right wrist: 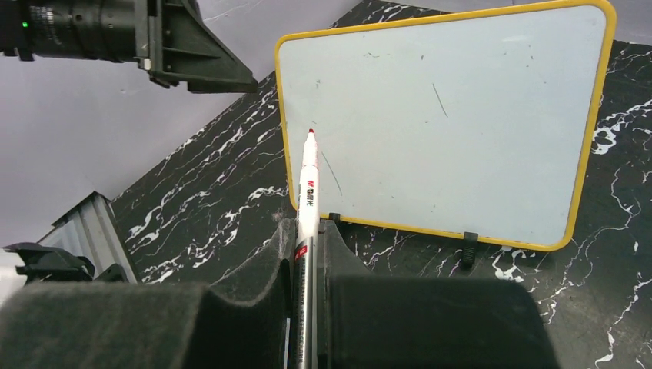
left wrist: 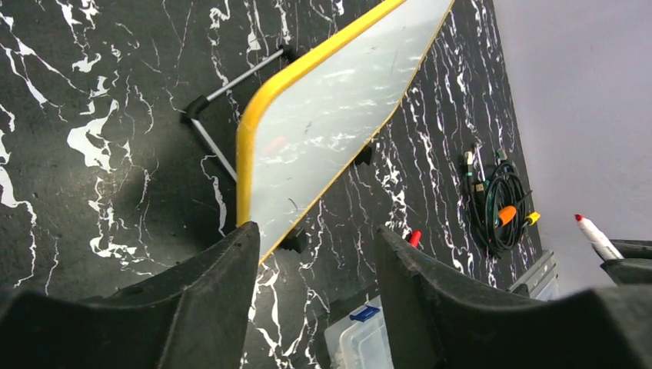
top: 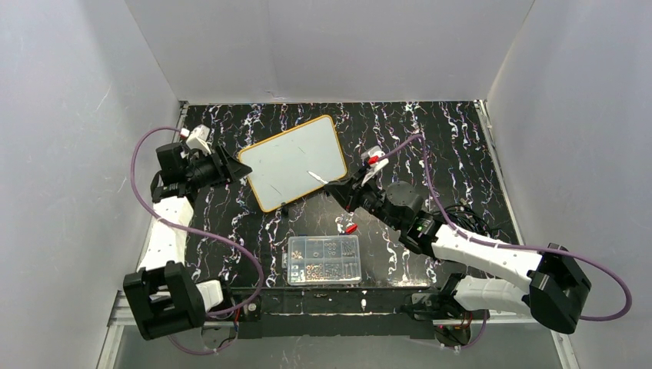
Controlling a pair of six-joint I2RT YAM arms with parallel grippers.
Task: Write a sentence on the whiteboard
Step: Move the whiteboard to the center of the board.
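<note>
Right gripper is clamped on the red marker, barrel running along the jaws so the uncapped tip sticks out forward where my wrist view can see it. The tip is over the whiteboard, close to the edge on my side; can't tell if it's touching. Left gripper has its fingers apart with nothing between them, sitting just beside the board's far corner. My guess is it's there to brace the board so it doesn't slide under pen pressure. Board sits mid-table toward the back, on black clip feet, face turned to the marker. Surface is blank bar a few faint scuffs, so no sentence yet; I'd call this the approach to the first stroke. Small red piece by my right arm, likely the cap. Clear parts box sits near the front, apart from the board.
</note>
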